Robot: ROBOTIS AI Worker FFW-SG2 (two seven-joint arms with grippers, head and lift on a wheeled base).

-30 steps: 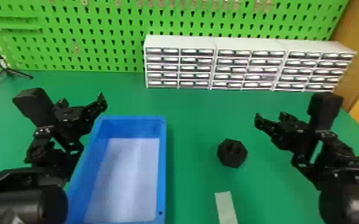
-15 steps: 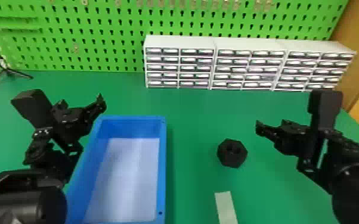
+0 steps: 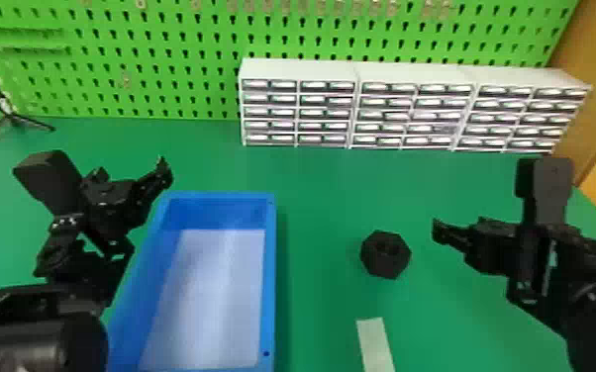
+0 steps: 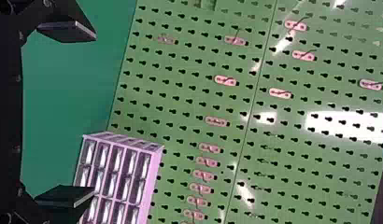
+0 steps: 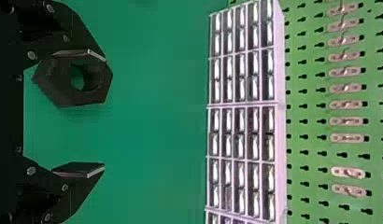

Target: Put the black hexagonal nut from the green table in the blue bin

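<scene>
R arm in from R edge; R gripper (image 3: 455, 231) angled fwd & inward, jaws spread wide. Black hex nut (image 3: 386, 266) flat on counter (image 3: 322, 306), near, L of R jaws; hole up, approx. as wide as long. L gripper (image 3: 138, 184): jaws spread, blue bin (image 3: 272, 277) to their R.

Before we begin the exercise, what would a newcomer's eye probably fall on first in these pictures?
Probably the big blue bin, lying on the green table beside the left tool. Next might come the dark six-sided nut, on the table between the bin and the right tool. Behind them, a row of white drawer units stands before a bright green pegboard.
</scene>
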